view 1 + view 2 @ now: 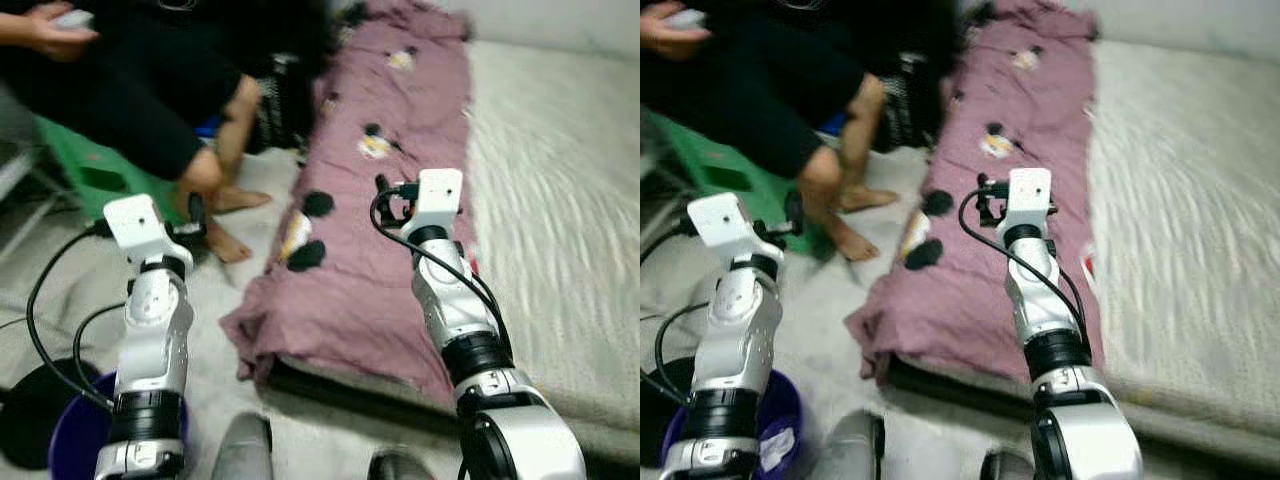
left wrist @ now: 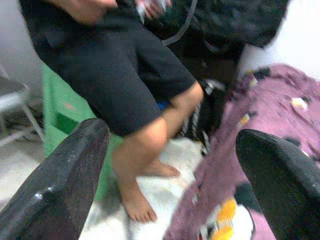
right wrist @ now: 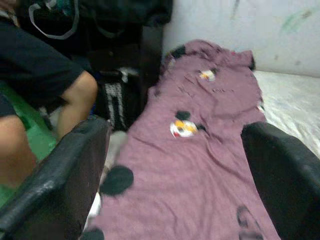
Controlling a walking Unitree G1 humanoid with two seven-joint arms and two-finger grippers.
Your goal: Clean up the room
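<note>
A purple blanket (image 1: pixel 380 250) with penguin prints lies crumpled along the left side of a bed, and its lower end hangs over the mattress edge toward the floor. My right gripper (image 3: pixel 175 150) is raised above the middle of the blanket, open, with nothing between its fingers. My left gripper (image 2: pixel 172 150) is open and empty too. It is held over the floor to the left of the bed, pointing toward a seated person's legs (image 2: pixel 145 150).
A person (image 1: pixel 150 90) in black sits on a green stool (image 1: pixel 100 170) at the upper left, bare feet on the floor beside the bed. The pale mattress (image 1: pixel 560 200) stretches to the right. A blue bucket (image 1: pixel 70 430) stands near my left foot.
</note>
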